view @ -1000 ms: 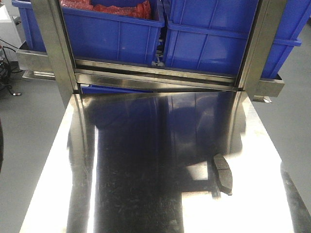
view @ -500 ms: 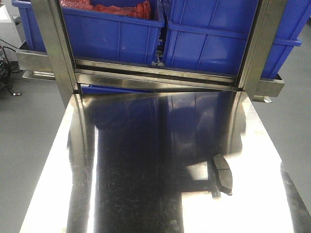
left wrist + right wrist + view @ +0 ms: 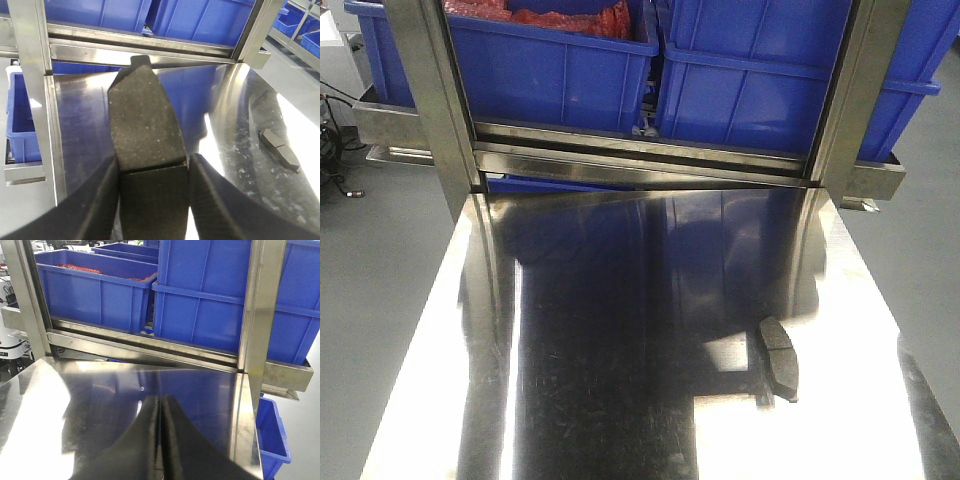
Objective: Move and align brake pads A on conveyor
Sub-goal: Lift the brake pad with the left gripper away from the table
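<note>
My left gripper is shut on a dark-grey brake pad. The pad sticks out forward between the two black fingers, its groove just past the fingertips, and it hangs above the shiny steel table top. Another brake pad lies flat on the right part of the steel table; in the left wrist view this pad on the table sits far right. My right gripper is shut with nothing in it, above the table. The conveyor is out of view. Neither gripper appears in the front view.
Blue plastic bins stand on a steel rack behind the table, one holding red parts. Steel uprights rise at the table's far corners. A blue bin sits low past the right edge.
</note>
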